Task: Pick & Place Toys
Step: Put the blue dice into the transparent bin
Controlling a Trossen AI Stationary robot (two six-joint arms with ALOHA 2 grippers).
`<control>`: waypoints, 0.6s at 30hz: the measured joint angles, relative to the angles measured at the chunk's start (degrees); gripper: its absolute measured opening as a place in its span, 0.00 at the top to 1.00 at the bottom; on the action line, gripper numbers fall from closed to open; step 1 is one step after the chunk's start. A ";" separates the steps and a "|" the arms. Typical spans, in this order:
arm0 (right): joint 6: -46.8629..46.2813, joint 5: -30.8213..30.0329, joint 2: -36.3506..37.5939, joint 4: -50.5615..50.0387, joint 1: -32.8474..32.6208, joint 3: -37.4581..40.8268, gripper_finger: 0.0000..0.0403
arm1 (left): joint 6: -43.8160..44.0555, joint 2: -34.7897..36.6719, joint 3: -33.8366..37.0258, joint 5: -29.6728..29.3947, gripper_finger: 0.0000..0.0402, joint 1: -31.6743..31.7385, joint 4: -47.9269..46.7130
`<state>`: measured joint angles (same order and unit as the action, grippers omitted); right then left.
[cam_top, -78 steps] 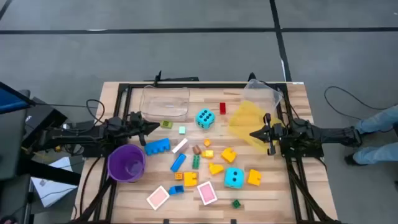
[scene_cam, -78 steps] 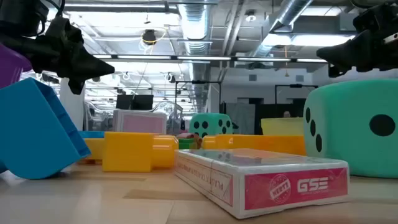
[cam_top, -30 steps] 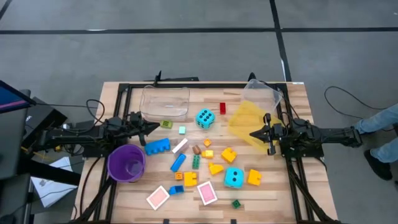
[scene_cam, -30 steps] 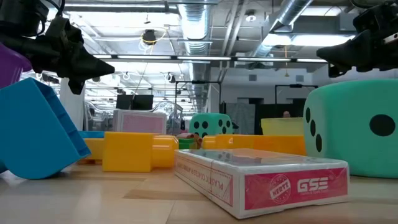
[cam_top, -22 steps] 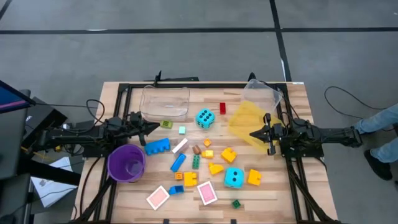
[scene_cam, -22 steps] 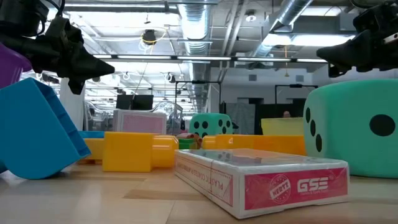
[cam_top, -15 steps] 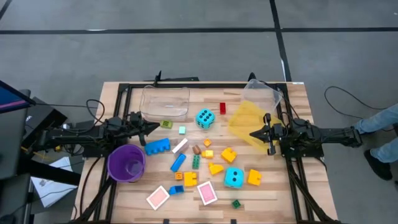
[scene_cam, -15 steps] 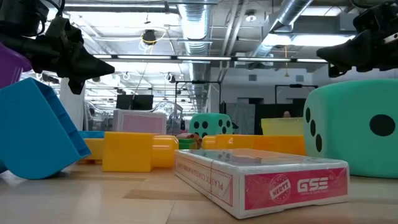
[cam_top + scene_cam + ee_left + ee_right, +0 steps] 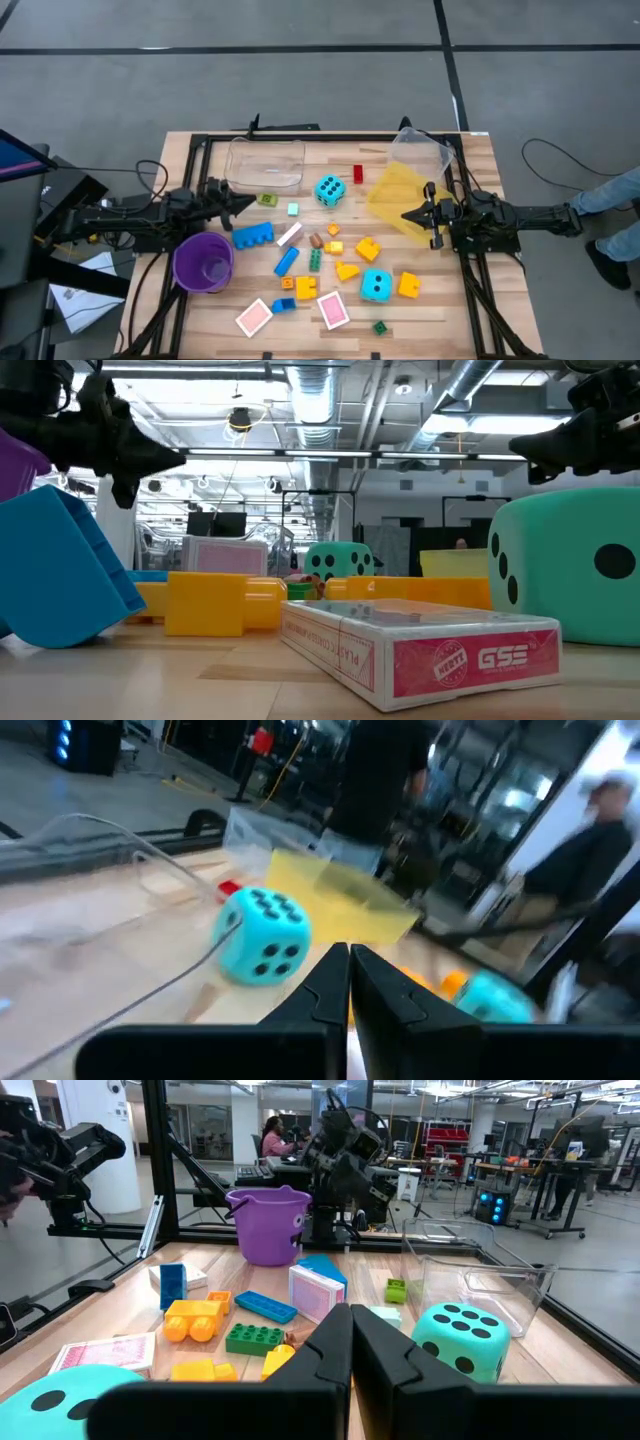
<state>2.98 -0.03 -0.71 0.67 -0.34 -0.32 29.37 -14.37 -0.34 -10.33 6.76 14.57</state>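
The toys lie scattered on the wooden table (image 9: 470, 160). One cyan die (image 9: 328, 190) sits toward the far side and a second (image 9: 376, 286) toward the near right. Blue (image 9: 253, 235), yellow (image 9: 367, 248), green (image 9: 315, 259) and red (image 9: 358, 173) bricks lie between them. Two pink cards (image 9: 254, 317) (image 9: 332, 310) lie near the front edge. My left gripper (image 9: 248, 203) is shut and level above the table's left side, beside the blue brick. My right gripper (image 9: 405, 215) is shut and level at the right, in front of the yellow bin. Neither holds anything.
A purple cup (image 9: 205, 262) stands at the left, below my left arm. A clear container (image 9: 266, 163) sits at the far left. A yellow bin (image 9: 405, 185) lies tipped at the far right. Black frame rails run along both sides. A person shows blurred beyond the table in the left wrist view.
My left gripper has tipped up a little and risen slightly, staying shut. No toy has moved.
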 joint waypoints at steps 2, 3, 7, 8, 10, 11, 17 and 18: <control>0.00 0.00 -0.01 0.02 0.00 0.02 1.00 | 5.57 0.01 0.00 0.76 0.98 0.00 2.23; 0.00 0.00 0.00 0.02 0.00 0.00 1.00 | 8.12 0.00 0.00 0.86 0.98 -0.01 3.43; 0.00 0.00 0.00 0.00 0.00 0.00 1.00 | 16.03 0.00 0.00 0.89 0.98 0.00 7.50; 0.00 0.00 -0.01 0.02 0.00 0.02 1.00 | 16.49 0.00 0.00 0.88 0.98 0.00 8.41; 0.00 0.00 -0.02 0.00 0.00 0.00 1.00 | 16.95 0.00 0.00 0.76 0.98 -0.02 10.80; 0.00 0.00 0.00 0.00 0.00 0.02 1.00 | 16.98 0.02 0.00 0.42 0.98 -0.02 11.73; 0.05 -1.49 -0.02 0.29 0.26 0.01 1.00 | 20.48 0.00 0.00 -3.50 0.98 -0.04 18.84; 0.21 -1.86 -0.02 1.02 0.39 0.01 1.00 | 21.17 -0.02 0.00 -4.64 0.98 -0.04 20.65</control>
<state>3.19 -1.89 -0.73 1.69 0.05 -0.31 50.54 -14.39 -0.34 -14.98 6.72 35.22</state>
